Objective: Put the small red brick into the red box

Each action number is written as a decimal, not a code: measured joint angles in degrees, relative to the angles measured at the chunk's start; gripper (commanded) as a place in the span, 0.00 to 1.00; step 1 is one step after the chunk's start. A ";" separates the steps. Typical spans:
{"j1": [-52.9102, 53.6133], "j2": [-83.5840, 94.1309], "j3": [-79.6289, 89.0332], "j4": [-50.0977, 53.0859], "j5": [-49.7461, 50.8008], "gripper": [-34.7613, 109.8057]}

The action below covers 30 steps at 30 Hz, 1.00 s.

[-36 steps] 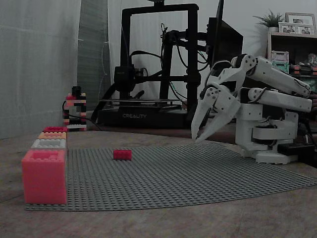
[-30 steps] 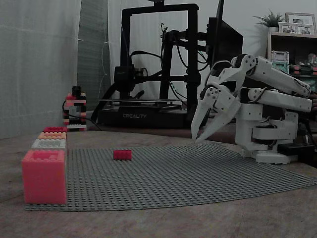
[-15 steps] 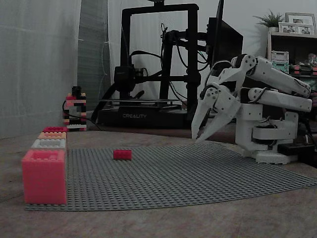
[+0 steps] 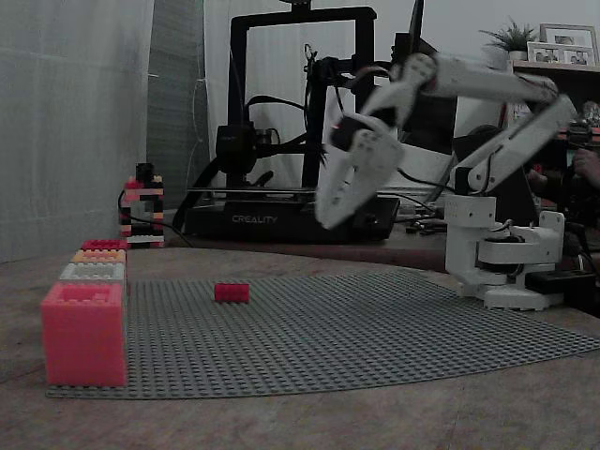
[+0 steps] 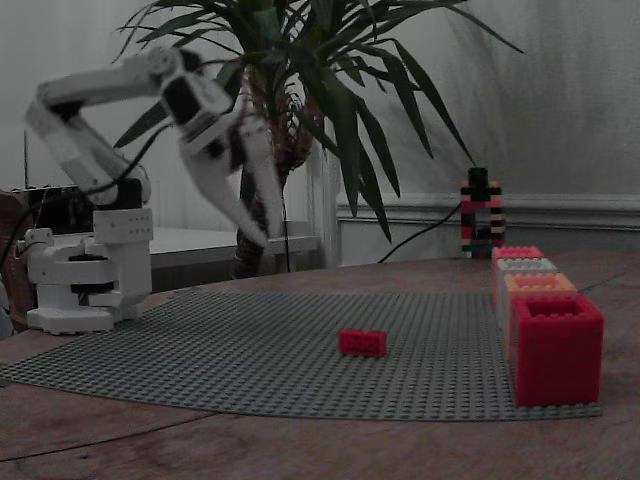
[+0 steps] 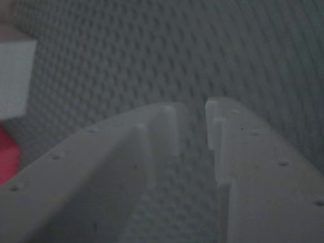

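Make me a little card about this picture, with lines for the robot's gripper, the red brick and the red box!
gripper: up in the air over the grey mat, pointing down, narrow gap between its fingers, holding nothing
small red brick: lying alone on the mat, nothing touching it
red box: at the mat's corner, open on top, first in a row of boxes
brick in box: not yet
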 measured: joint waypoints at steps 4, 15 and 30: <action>3.08 -15.12 -9.76 -1.67 -13.01 0.36; 6.59 -40.25 -27.42 -1.41 -21.36 0.45; 5.98 -56.34 -41.84 2.55 -22.24 0.46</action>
